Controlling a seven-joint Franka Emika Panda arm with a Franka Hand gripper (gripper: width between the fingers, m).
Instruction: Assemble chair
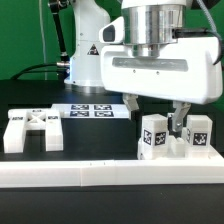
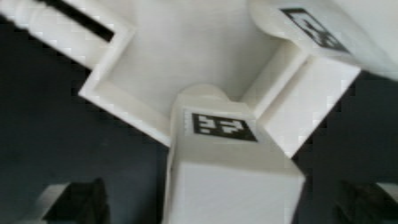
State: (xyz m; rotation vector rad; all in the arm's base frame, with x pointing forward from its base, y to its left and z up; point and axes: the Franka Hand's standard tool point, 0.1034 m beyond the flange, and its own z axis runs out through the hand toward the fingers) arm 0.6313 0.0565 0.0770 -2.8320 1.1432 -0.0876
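My black table [image 1: 90, 146] carries the marker board [image 1: 93, 111] at the rear, a cross-braced chair part [image 1: 30, 132] at the exterior view's left, tagged chair blocks [image 1: 150, 140] at its right, and the white border frame [image 1: 110, 178] in front

two tagged legs [image 1: 152, 137] [image 1: 198, 134], one panel [image 1: 30, 130], one marker board [image 1: 95, 111]

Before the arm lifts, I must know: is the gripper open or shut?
Open. In the wrist view, the gripper shows a dark gap between each fingertip and the white tagged piece.
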